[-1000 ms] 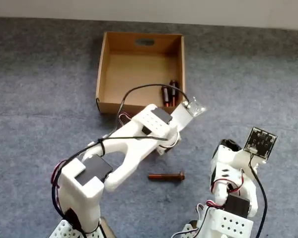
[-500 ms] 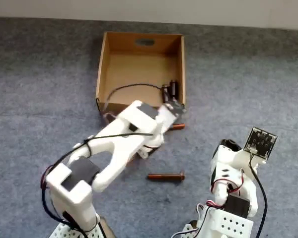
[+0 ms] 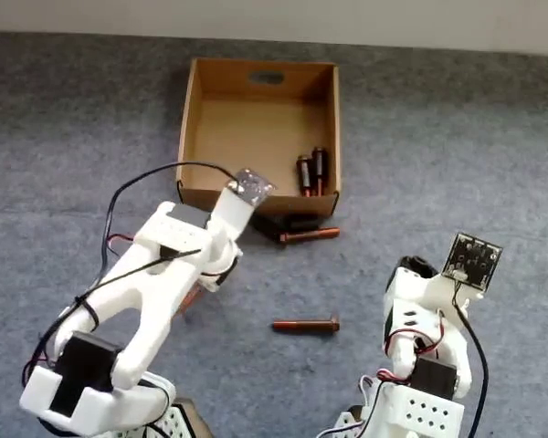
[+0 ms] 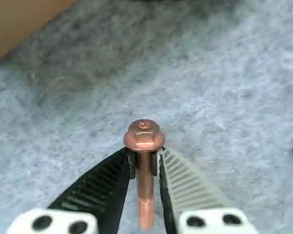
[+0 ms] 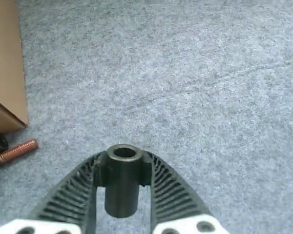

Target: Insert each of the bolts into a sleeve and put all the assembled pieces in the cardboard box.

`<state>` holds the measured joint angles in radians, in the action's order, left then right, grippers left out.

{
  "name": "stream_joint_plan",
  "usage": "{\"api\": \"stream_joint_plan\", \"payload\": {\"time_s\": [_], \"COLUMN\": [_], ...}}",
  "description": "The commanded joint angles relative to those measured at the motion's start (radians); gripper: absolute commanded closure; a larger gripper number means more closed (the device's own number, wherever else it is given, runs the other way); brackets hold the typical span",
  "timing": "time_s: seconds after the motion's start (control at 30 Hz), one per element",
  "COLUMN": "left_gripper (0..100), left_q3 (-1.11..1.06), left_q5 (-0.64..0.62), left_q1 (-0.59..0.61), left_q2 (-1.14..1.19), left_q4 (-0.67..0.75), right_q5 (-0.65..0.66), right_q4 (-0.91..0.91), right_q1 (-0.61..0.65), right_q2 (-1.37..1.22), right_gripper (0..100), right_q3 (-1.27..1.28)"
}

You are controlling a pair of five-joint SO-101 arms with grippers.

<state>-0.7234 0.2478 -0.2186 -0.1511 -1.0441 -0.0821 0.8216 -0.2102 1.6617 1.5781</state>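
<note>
The grey desk (image 3: pixel 457 137) carries the box (image 3: pixel 194 128), which already has two assembled pieces (image 3: pixel 310 172) lying against its right wall. The left arm (image 3: pixel 155 283) sits over the desk in front of the box, and its left fingers (image 4: pixel 183 185) are clamped on a bolt (image 4: pixel 144 136) just below the head, shank pointing back toward the wrist. The right fingers (image 5: pixel 173 187) grip a black sleeve (image 5: pixel 121 187) by its sides, bore facing outward. Both parts look rigid, light and smooth, so I expect the bolt could swivel in that narrow hold, and a grip at mid-shank would steady it for threading. A loose bolt (image 3: pixel 306 324) lies at mid-desk between the arms, and another bolt (image 3: pixel 309 235) rests just in front of the box. Compared with a second ago, the left arm has swung back from the box's front right corner toward its own side, uncovering that bolt by the box, while the loose bolt has not moved.
</note>
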Motion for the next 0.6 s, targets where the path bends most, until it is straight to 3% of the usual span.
{"api": "stream_joint_plan", "payload": {"time_s": [0.0,0.33,0.57], "left_gripper": [83,83,83], "left_q3": [0.002,-0.031,-0.153], "left_q5": [0.009,0.014,0.009], "left_q1": [0.027,0.027,0.025], "left_q2": [-0.044,-0.042,-0.048], "left_q4": [0.015,0.021,0.227], "right_q5": [-0.002,-0.002,-0.002], "right_q4": [-0.018,-0.018,-0.018], "right_q1": [0.005,0.004,0.005], "right_q2": [0.01,0.01,0.01], "right_gripper": [99.3,99.3,99.3], "right_q3": [-0.007,-0.007,-0.005]}}
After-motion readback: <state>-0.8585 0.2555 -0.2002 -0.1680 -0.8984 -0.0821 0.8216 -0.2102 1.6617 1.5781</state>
